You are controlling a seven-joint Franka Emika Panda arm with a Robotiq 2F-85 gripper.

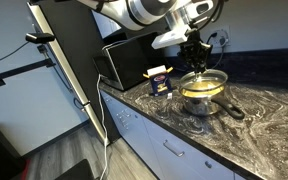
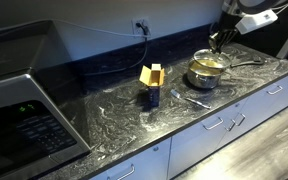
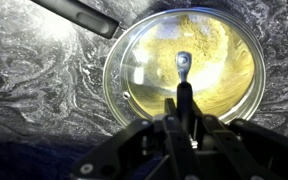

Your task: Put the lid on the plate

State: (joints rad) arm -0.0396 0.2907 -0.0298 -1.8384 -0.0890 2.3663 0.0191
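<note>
The hand (image 1: 195,60) grips the knob (image 3: 184,62), the natural grip point, its fingers closed on it. Beneath, the lid (image 3: 139,65) hangs above the pan (image 1: 231,109) and its yellow inside, on the table (image 3: 34,90).

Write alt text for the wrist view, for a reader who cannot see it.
Seen from straight above, a round glass lid with a metal rim is held above a steel pan, yellow inside, whose black handle runs to the upper left. The gripper comes in from the bottom edge, gripping the lid's central knob, over a dark marbled countertop.
</note>
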